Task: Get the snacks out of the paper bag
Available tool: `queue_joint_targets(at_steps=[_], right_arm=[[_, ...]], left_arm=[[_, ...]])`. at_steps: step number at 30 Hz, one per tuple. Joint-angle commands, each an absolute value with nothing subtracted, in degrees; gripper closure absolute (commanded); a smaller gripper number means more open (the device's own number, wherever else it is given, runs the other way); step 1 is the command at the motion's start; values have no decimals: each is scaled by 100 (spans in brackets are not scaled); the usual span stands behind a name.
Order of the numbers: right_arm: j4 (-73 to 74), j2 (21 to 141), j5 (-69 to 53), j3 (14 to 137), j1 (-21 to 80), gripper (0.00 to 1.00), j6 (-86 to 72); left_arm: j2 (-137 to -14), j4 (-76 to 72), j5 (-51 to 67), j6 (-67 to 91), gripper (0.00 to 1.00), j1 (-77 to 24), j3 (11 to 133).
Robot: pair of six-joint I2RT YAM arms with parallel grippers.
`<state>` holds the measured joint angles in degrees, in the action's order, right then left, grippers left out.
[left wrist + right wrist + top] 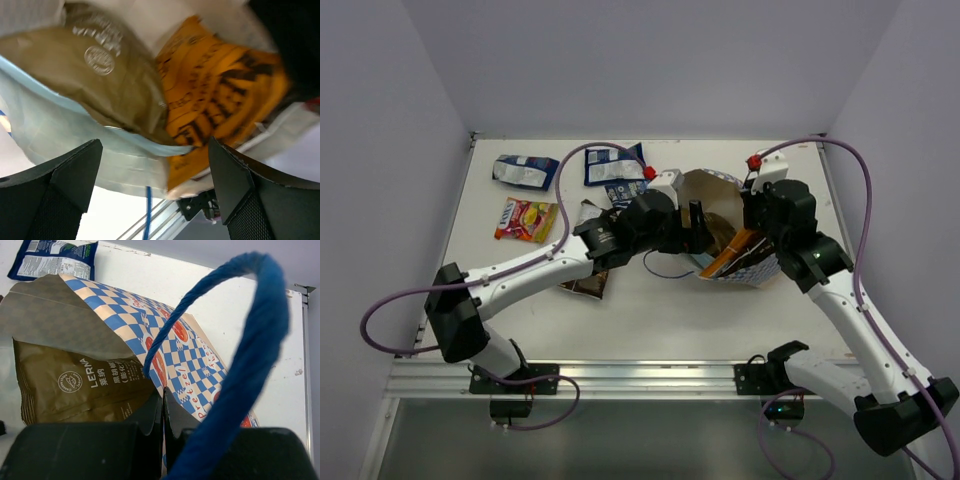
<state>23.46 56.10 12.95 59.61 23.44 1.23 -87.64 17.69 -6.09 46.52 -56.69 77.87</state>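
The paper bag stands upright right of centre, mouth facing up, checkered part on the outside. My right gripper is shut on the bag's rim, with the blue cord handle looped over it. My left gripper is open at the mouth, its jaws wide apart and empty. Inside lie an olive-tan packet, also in the right wrist view, and an orange packet. Out on the table lie blue-and-white snacks, a red-and-yellow one and a dark brown one.
The loose snacks lie at the back left, partly under my left arm. A blue cord sticks out in the air from the bag's rim. The table's metal front rail runs along the near edge. Walls close the back and sides.
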Motion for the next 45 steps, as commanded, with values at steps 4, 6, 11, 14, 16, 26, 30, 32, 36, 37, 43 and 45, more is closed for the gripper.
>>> queue_joint_targets(at_steps=[4,6,11,14,16,26,30,32,36,37,43,45], right_arm=[[2145,5484,1266,5854,2443,100,158],[2127,5502,1239,5827,2461,100,123],[2118,5502,1248,5783,2496,100,97],[2074,5467,1274,5731,2505,100,70],[2048,5475,1344,5669,2496,100,62],[2215,5818,2179,5687,2496,100,-167],[2276,5959,2443,5678,2487,100,-229],[2285,6037,2575,5678,2487,100,-237],[2329,6117,2637,5695,2470,100,-246],[2329,6117,2645,5687,2461,100,-255],[2408,6117,2663,5748,2452,100,-299],[2452,6091,2611,5783,2452,100,-299]], left_arm=[[-9087,1960,-1019,5476,7,-5695,7831],[-9351,2021,-1247,5432,9,-5695,8014],[-9913,1987,-1319,5458,22,-5669,8209],[-10072,2030,-1397,5458,46,-5643,8375],[-10064,2144,-1459,5423,74,-5608,8560],[-8756,2996,-1617,4764,100,-5564,9447],[-8201,3514,-1626,4457,100,-5493,9782],[-7868,3664,-1582,4403,100,-5380,9939],[-7384,4006,-1643,4210,100,-5168,10230],[-7305,4104,-1878,4158,100,-5133,10326],[-6699,4579,-3284,3815,100,-4344,10312],[-6575,4518,-3750,3657,100,-4088,10047]])
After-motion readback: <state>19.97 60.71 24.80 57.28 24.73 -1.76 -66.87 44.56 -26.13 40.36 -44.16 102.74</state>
